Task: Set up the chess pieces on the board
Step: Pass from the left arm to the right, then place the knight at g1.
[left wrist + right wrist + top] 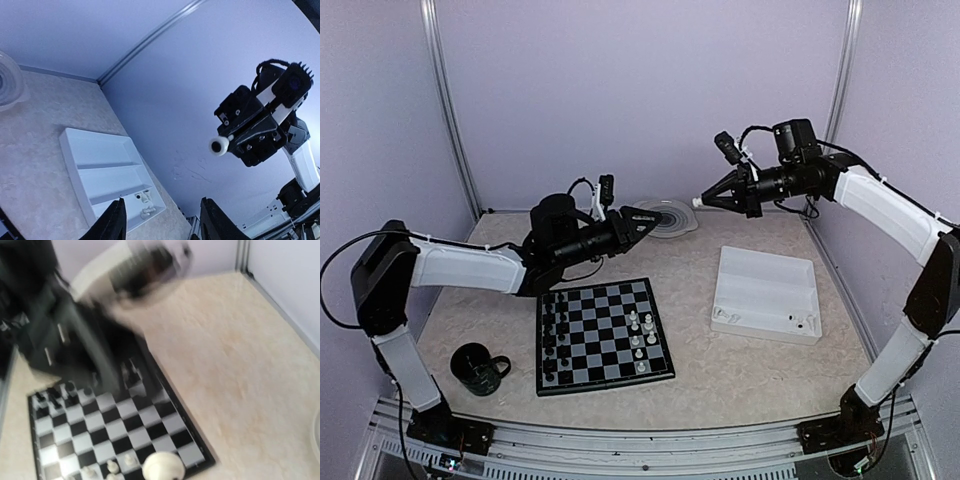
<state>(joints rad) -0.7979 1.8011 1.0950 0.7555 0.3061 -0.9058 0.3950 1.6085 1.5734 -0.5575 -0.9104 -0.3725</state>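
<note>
Beige table [720, 370], lilac walls [620, 90] around it. Nearest, at left, stands a black mug [478, 368]. Near it, to the right, the board [600, 345] lies flat, w/ black pieces [555, 330] in its two left columns and some white pieces [642, 335] near its right edge. Right of the board, apart from it, is a white tray [767, 285]. The L wrist view shows a few white bits [144, 202] in its end compartment. Beyond the board's far edge the L gripper [656, 222] is in the air, fingers [116, 222] parted, nothing btw them. Opposite, the R gripper [704, 201] is clenched on one white piece [697, 202], not touching the L tips. Behind both, a round grey dish [678, 222] sits by the back wall.
</note>
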